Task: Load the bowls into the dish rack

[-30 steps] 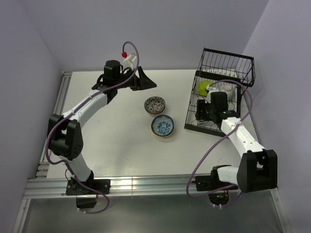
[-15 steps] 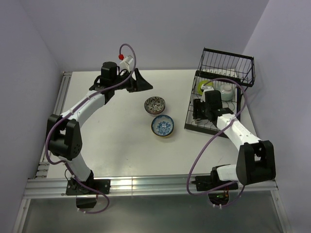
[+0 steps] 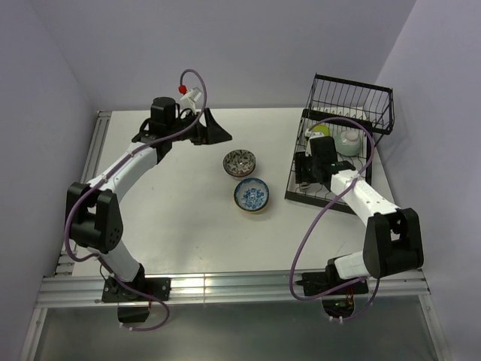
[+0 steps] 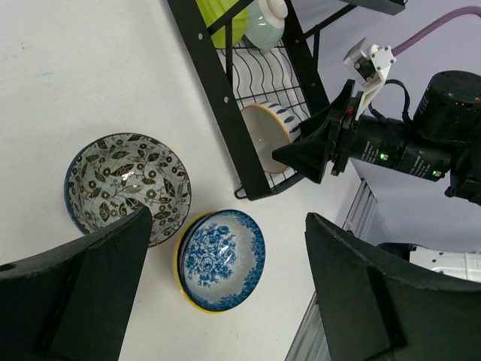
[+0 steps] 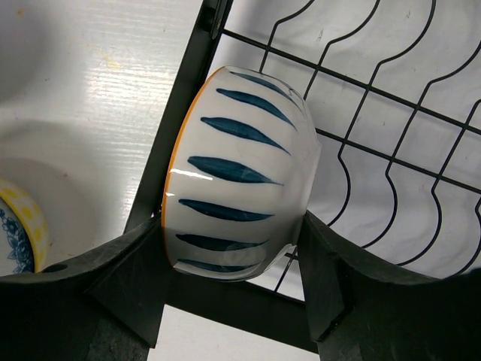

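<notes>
**Left end effector.** You found the left end effector (image 4: 225, 220) released. Its two black fingers (image 4: 98, 289) stood wide apart and gripped nothing. It hung above the tabletop (image 4: 68, 68), over the two loose bowls, and touched neither.

**Right end effector.** You found the right end effector (image 5: 229, 229) clenched on the striped bowl (image 5: 237, 188), which is white with dark blue strokes and an orange rim. The bowl stood on edge and filled the gap between both fingers. Its rim faced the black frame rail (image 5: 188, 98) and its foot faced the wavy wire slots (image 5: 391, 180).

**Dish rack.** The dish rack (image 3: 352, 101) stood at the far right of the tabletop, with its taller basket section at the far end.
- In the left wrist view, the striped bowl sat just inside the rack's frame. It was at the near corner, on the side facing the loose bowls.
- A yellow-green bowl (image 4: 222, 19) and a pale teal bowl (image 4: 263, 30) sat in the rack side by side, toward the basket end. They were well apart from the striped bowl.

**Bowls outside the rack.** Two bowls stood upright on the tabletop to the left of the rack, just beside each other.
- The floral bowl (image 3: 240, 162) has a dark leaf pattern and lay farther from the arm bases.
- The blue-and-white bowl (image 3: 251, 195) has a yellow outer rim and lay nearer to the arm bases.

You could not tell from these views whether their rims touched.
</notes>
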You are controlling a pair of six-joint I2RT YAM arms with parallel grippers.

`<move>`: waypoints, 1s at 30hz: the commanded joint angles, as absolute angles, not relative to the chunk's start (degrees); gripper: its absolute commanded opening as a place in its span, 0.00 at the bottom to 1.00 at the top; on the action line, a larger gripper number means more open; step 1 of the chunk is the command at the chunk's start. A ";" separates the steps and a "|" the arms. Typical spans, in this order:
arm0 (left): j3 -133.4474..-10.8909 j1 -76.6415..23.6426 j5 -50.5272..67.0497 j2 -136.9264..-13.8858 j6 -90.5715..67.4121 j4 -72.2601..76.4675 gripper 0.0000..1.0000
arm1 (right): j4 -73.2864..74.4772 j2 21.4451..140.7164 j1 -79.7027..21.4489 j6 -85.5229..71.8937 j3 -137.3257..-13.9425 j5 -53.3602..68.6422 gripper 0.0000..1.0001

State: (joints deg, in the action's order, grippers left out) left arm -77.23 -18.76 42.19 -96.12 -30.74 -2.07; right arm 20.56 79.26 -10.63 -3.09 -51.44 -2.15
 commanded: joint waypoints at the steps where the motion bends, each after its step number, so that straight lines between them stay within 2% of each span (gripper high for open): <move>1: -76.29 -18.37 42.02 -92.47 -27.87 -2.72 0.89 | 20.74 78.93 -10.81 -3.69 -53.61 -4.13 0.64; 4: -75.15 -18.46 41.14 -91.32 -26.38 -3.77 0.89 | 21.09 78.31 -10.72 -3.87 -53.70 -3.87 0.73; 8: -74.18 -18.46 38.68 -89.74 -22.95 -6.23 0.89 | 21.36 76.30 -10.81 -4.04 -53.00 -3.87 0.95; 10: -73.57 -18.46 37.45 -89.04 -20.31 -8.16 0.90 | 21.44 75.50 -10.81 -3.96 -52.82 -3.78 0.97; 18: -73.47 -18.46 31.83 -87.89 -12.14 -13.09 0.89 | 23.11 71.29 -10.64 -3.34 -53.52 -0.89 0.99; 26: -80.67 -18.89 30.93 -92.81 -0.63 -20.73 0.83 | 30.14 62.85 -9.14 -0.62 -58.79 6.50 1.00; 30: -83.41 -20.65 36.56 -94.48 18.65 -27.59 0.78 | 33.66 61.09 -7.12 2.28 -60.90 10.62 1.00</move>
State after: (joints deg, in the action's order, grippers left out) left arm -80.09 -19.03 32.36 -94.15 2.28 -21.98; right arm 30.00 62.85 -8.69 -0.43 -57.84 6.31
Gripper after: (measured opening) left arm 0.791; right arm 0.997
